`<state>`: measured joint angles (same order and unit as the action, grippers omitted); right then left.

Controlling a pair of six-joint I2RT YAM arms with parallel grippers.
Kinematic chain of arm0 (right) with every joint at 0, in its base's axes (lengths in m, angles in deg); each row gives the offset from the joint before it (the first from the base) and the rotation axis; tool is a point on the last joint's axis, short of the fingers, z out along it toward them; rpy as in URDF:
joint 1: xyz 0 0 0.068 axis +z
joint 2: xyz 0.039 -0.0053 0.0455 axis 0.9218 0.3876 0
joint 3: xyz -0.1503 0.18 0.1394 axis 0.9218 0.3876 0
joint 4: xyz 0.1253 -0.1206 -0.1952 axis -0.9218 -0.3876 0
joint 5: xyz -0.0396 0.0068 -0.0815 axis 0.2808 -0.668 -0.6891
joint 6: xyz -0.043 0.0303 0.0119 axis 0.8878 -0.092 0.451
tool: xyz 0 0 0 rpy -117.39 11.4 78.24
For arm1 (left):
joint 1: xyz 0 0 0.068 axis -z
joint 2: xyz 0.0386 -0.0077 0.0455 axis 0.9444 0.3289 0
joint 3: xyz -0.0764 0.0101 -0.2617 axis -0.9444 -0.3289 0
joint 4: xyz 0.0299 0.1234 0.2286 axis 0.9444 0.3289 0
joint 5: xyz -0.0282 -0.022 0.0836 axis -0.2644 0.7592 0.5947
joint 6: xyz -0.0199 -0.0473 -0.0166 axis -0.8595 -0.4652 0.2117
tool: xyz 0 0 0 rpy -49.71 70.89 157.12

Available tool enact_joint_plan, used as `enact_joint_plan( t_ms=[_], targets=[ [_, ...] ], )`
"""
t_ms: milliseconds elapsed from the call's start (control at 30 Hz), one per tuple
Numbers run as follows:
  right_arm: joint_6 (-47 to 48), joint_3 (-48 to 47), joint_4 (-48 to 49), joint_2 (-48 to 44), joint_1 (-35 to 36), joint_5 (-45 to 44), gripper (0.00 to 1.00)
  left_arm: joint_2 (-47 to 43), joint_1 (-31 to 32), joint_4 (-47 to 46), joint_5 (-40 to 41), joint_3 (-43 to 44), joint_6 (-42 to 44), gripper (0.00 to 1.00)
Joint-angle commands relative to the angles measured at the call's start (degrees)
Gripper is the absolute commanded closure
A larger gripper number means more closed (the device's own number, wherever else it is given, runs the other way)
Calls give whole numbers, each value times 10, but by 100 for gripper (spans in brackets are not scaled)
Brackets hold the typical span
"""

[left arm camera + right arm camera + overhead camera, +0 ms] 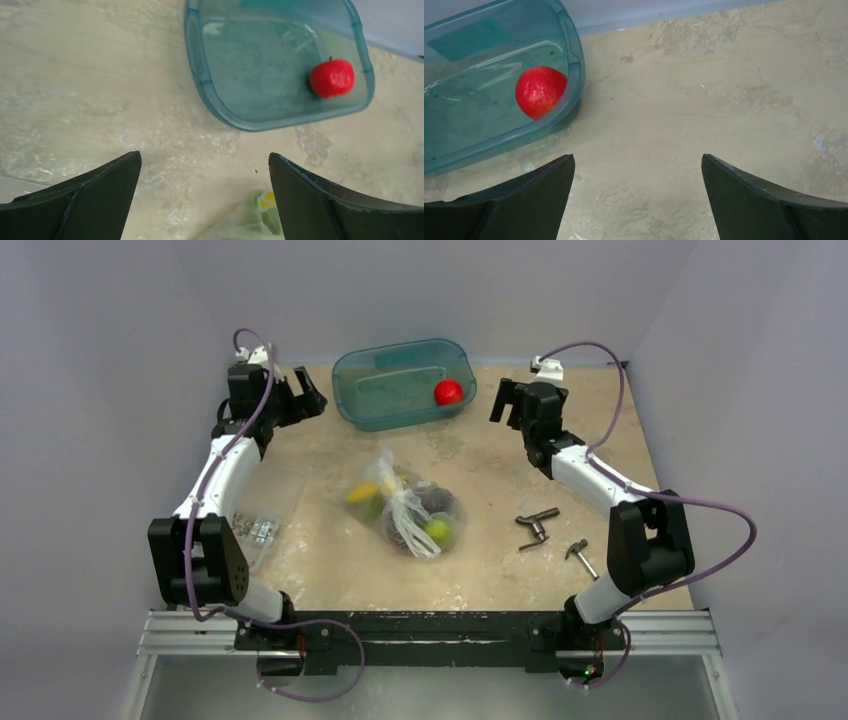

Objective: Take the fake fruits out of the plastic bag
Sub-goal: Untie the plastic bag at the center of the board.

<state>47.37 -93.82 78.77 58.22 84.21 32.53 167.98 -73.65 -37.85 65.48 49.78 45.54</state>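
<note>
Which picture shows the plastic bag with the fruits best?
The top view: the whole plastic bag shows, fruits inside. The left wrist view catches only its edge; the right wrist view misses it.

Soft, even light from above leaves only faint shadows on the tabletop [490,565], and the overhead view is slightly soft. The plastic bag [410,510] shows whitish glare on its folds, and pale reflections streak the teal tub [197,75] in both wrist views. There the dark fingers [85,200] at 7 and 5 o'clock take little light, and the bag at 6 o'clock in the left wrist view is blurred.
</note>
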Motion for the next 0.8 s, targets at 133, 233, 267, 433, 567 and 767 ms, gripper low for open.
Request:
enact_joint_plan(
  t_ms=[133,233,267,433,567,767],
  targets=[
    [-68,-28,-42,-7,77,-64,1,-23,63,87,-109,51,16,0],
    [-106,-60,-91,17,107,-15,1,-21,101,127,-91,71,48,0],
    [-120,-73,-116,26,114,19,1,-21,113,140,-90,76,57,0],
    [-157,-44,-96,30,143,180,1,-27,155,167,-109,89,80,0],
    [-154,68,28,-30,163,285,1,-14,196,225,-117,119,94,2],
    [-130,107,26,-47,191,357,1,-4,239,288,-99,151,95,2]
  ],
)
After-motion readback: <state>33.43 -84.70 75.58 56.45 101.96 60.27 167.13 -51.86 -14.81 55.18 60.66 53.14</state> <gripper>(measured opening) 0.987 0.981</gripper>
